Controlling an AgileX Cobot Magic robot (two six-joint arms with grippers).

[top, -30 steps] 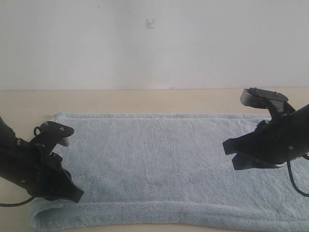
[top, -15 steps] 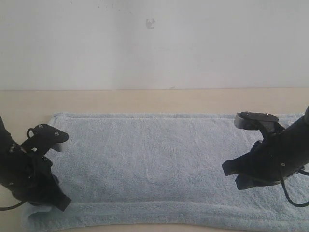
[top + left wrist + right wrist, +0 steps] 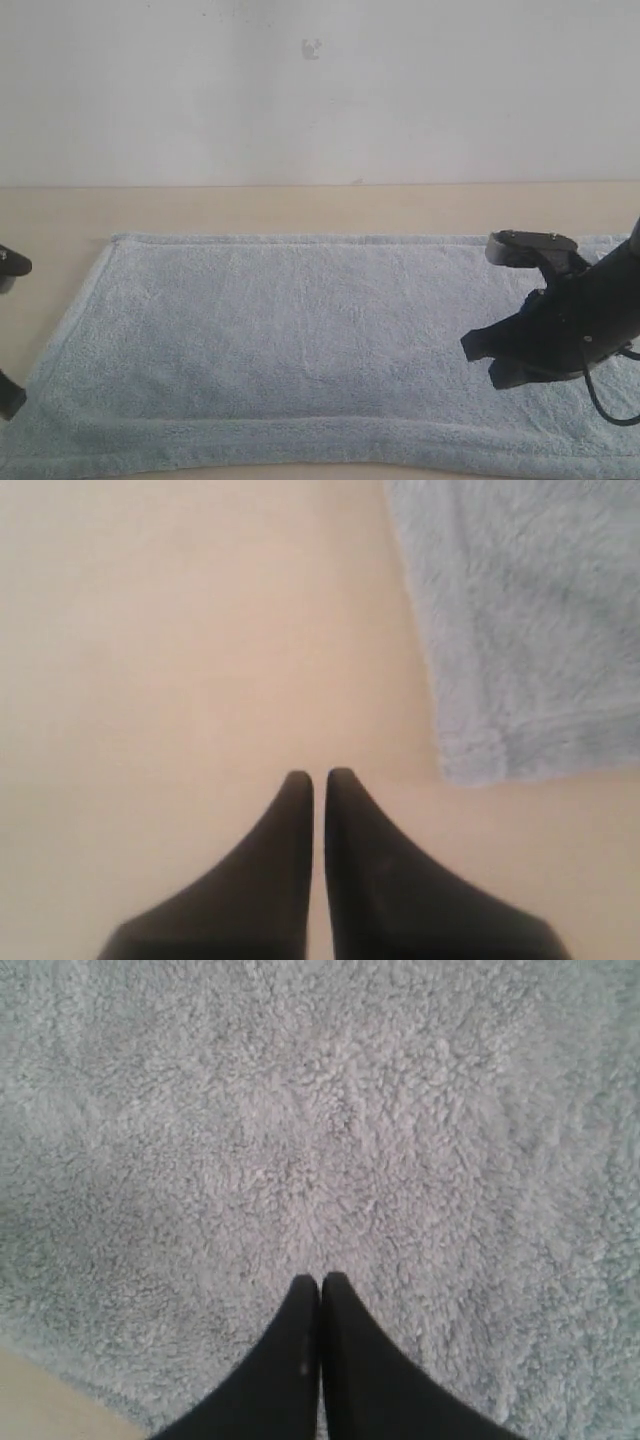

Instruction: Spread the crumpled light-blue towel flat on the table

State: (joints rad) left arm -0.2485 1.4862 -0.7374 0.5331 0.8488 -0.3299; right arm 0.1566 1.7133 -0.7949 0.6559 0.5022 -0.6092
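Right gripper [image 3: 320,1278], tips pressed together and empty over the towel [image 3: 300,330], could snag and rumple it if I withdraw low.

Fluffy terry towel [image 3: 300,340], matte table [image 3: 250,208]

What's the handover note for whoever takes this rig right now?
Left gripper: shut, empty, over the bare table, just off a corner of the towel.
Right gripper: shut, holding nothing, over the towel's right part; whether it touches the towel cannot be told.
Done: the towel looks spread flat on the table, with a low ridge still visible along its front edge.
Left: check the towel's right end, which is hidden behind the right arm and cut off by the frame, then lift that arm clear.
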